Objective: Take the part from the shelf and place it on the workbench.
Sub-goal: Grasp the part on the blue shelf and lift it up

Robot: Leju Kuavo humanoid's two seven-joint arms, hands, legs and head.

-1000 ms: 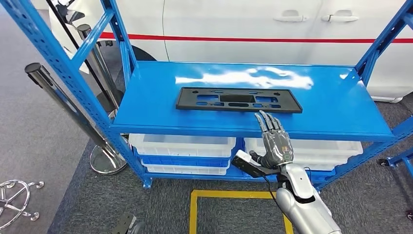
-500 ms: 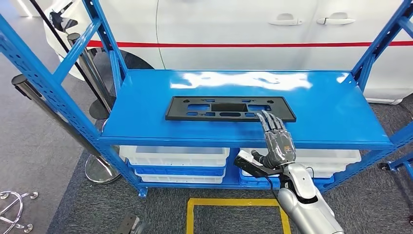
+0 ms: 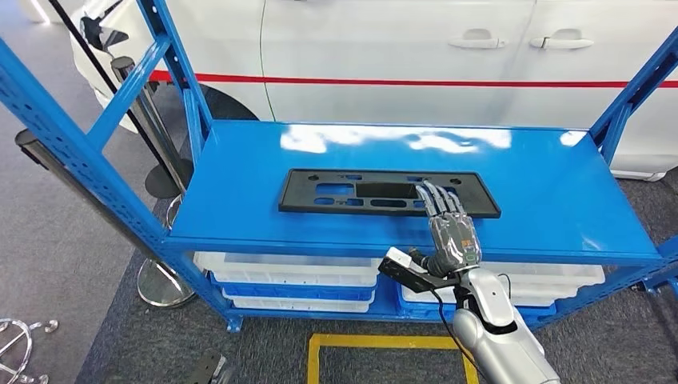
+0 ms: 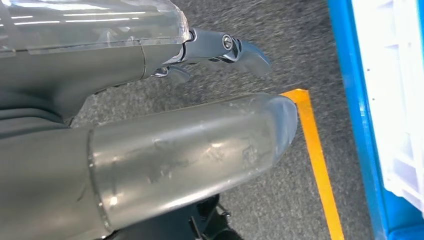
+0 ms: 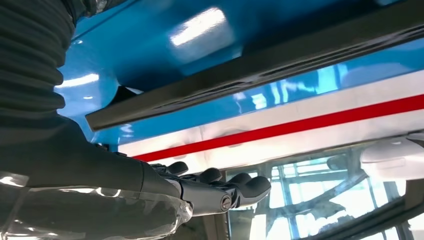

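The right hand [image 3: 453, 234], fingers outstretched and holding nothing, lay over the black part [image 3: 352, 193] on the shelf [image 3: 544, 184], positioned to grasp it.

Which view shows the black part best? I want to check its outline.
The head view: the whole part lies flat on the shelf, right hand reaching over its near edge. The right wrist view shows just one long edge. The left wrist view looks at floor.

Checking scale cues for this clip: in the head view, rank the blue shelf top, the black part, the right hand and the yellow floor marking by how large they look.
1. Blue shelf top, by far the largest.
2. Black part.
3. Right hand and yellow floor marking: unsure. The marking is cut off by the frame edge, and the hand is nearer the camera.
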